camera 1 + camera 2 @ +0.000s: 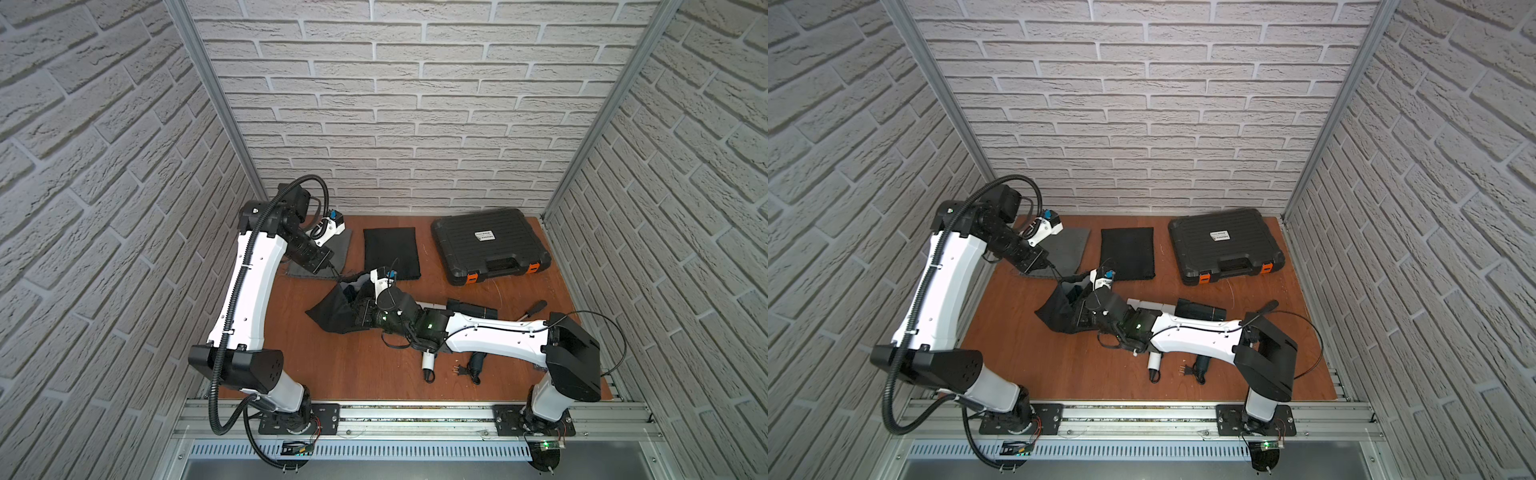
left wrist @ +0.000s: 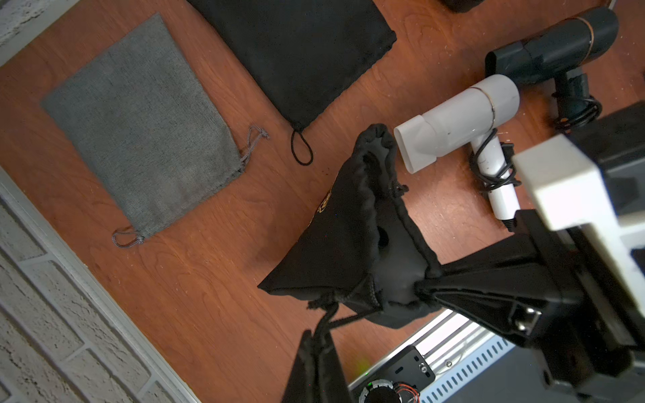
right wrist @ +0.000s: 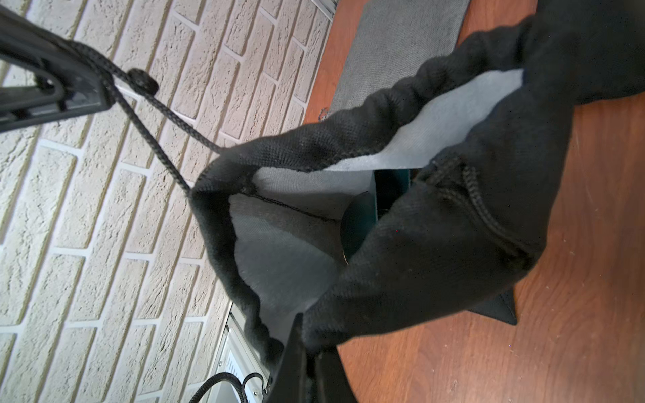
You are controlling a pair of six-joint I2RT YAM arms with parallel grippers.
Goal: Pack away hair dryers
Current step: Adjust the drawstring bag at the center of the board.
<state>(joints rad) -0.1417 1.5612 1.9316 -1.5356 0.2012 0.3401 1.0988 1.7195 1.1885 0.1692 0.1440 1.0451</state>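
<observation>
White dryer [image 2: 457, 125] & dark teal dryer [image 2: 558, 45] are showing. Grey pouch [image 2: 139, 129], black pouch [image 2: 296, 52], black ribbed case [image 1: 490, 245] w/ orange latches [image 1: 471, 277]. Table [image 1: 374, 365] is looking red-brown.

3 hair dryers: a white hair dryer [image 2: 457, 118] lies on its side on the wooden table [image 2: 209, 279], black cord [image 2: 502, 180] coiled round its handle; just beside it a dark teal hair dryer [image 2: 558, 45] lies likewise, nozzle pointing the same way; a second teal dryer [image 3: 359, 223] sits inside the open black pouch [image 3: 436, 261], mostly hidden.

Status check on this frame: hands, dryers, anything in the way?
Left hand shut on the cord, right hand shut on the black pouch rim. Teal dryer inside the pouch. White dryer and dark dryer loose on table, partly under right arm.
</observation>
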